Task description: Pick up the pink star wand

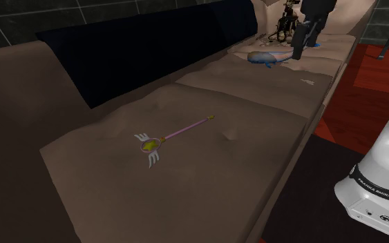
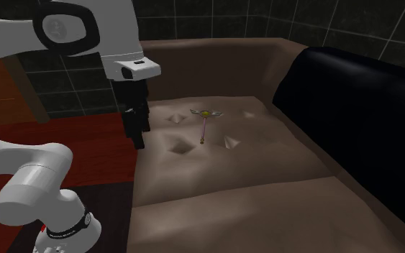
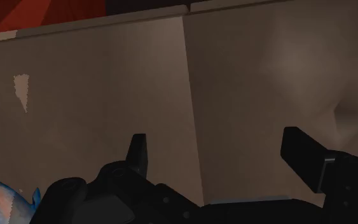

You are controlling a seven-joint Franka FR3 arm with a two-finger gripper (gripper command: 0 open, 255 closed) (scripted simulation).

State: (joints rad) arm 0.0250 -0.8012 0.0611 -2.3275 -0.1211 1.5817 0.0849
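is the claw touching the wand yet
Apart. The shoulder view shows the claw up by a blue toy, with a long stretch of bare sofa between it and the wand.

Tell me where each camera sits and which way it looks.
Shoulder view: beside the arm's white base, which shows, looking down along the brown sofa.
Second exterior view: facing the opposite way along the sofa; arm and gripper show.
Wrist view: on the gripper, looking down at cushions; open black fingers show.
Shared: the pink wand, in both exterior views.
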